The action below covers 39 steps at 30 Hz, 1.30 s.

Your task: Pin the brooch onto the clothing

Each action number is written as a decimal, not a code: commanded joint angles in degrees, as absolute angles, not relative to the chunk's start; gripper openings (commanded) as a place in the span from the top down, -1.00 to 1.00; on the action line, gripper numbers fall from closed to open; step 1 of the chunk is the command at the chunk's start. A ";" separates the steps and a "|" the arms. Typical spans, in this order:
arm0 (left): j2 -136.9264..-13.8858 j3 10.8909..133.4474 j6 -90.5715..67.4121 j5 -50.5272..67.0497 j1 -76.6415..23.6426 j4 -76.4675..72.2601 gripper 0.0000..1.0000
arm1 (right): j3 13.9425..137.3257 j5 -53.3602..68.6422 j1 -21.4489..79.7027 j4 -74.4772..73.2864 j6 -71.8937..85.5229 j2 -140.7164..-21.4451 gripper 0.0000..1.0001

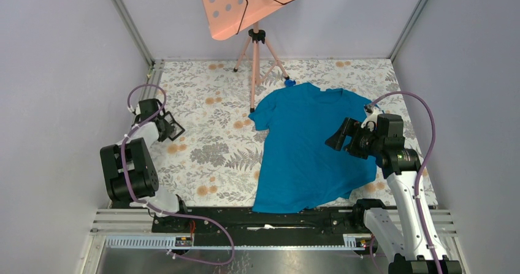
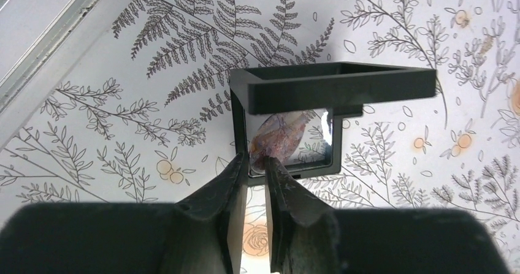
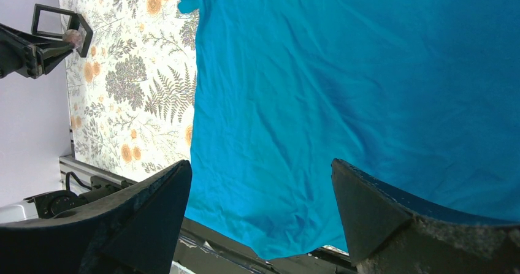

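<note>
The teal T-shirt (image 1: 306,145) lies flat on the flowered tablecloth, right of centre; it fills the right wrist view (image 3: 343,84). My right gripper (image 1: 336,140) hovers over the shirt's right side, jaws wide open and empty (image 3: 260,182). My left gripper (image 1: 167,127) is at the far left, its fingers nearly closed (image 2: 256,163) on the near edge of the brooch (image 2: 283,136), a small, see-through, leaf-shaped piece, pinkish-orange. The piece sits in the opening of a black square frame (image 2: 334,84). The brooch also shows at the left fingertips in the right wrist view (image 3: 72,38).
A tripod (image 1: 254,53) with a pink perforated board (image 1: 251,1) stands at the back, by the shirt's left-hand sleeve. A tiny blue lump (image 1: 289,83) lies by a tripod foot. Grey walls close in both sides. A black rail (image 1: 263,219) runs along the near edge.
</note>
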<state>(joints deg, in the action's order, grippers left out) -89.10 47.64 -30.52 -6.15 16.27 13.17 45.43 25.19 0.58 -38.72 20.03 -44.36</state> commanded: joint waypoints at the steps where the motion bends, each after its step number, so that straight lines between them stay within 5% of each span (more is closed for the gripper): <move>1: -84.75 47.31 -30.56 -6.04 16.70 11.31 0.63 | 45.30 26.92 0.41 -38.58 20.59 -43.81 -0.83; 12: -83.62 47.74 -29.82 -5.80 16.12 11.79 0.99 | 45.02 27.19 0.35 -38.54 20.96 -43.28 -0.83; 21: -70.44 50.96 -26.70 -9.31 6.28 19.77 1.00 | 47.00 27.54 0.36 -40.02 20.98 -42.78 -0.84; 39: -50.82 53.72 -4.52 -10.00 -44.27 30.61 1.00 | 42.62 39.73 0.78 -31.22 37.05 -43.18 -0.73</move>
<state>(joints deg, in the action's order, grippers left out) -51.42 52.40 -14.11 -9.69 -35.29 31.07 44.05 35.14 0.58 -35.44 30.22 -43.66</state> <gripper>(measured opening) 0.014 0.869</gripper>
